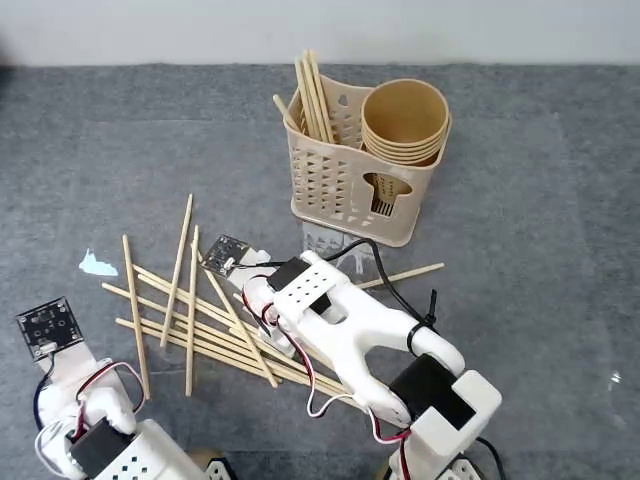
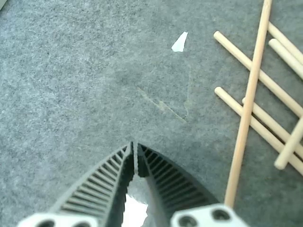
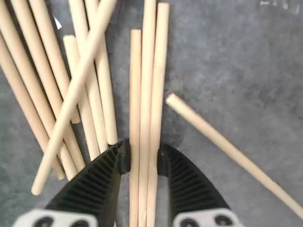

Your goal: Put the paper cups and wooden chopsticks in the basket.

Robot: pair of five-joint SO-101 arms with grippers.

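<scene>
Down at the near edge, the left gripper point(image 2: 135, 149) has its fingers pressed together on nothing. It's parked over bare mat point(image 2: 71, 71), with a white scrap point(image 2: 180, 41) ahead of it and the edge of the pile off to one side.

A bit further in, the right gripper point(image 3: 143, 158) is down in the pile point(image 1: 190, 325). Its jaws are pinched around three sticks point(image 3: 144, 94) lying side by side. Can't tell how far along their length it has them.

My take on handling: these are light, stiff and smooth, and they're round, so they'll roll against each other. With three in one pinch, the middle one could slide out or the bundle could fan open on the lift. A hold near the middle would keep them level. A hold nearer one end makes it easier to tip the free ends down into the basket, but they'll want to pivot in the jaws. Crushing isn't a worry, so a firm squeeze is fine.

Past the pile, a stray stick point(image 1: 405, 274) lies alone on the mat, near the basket.

Farthest back is the basket point(image 1: 330, 195). The cups point(image 1: 404, 118) are stacked in one compartment and some upright sticks point(image 1: 312, 95) stand in the other. So the cups look done and it's mostly sticks left.
</scene>
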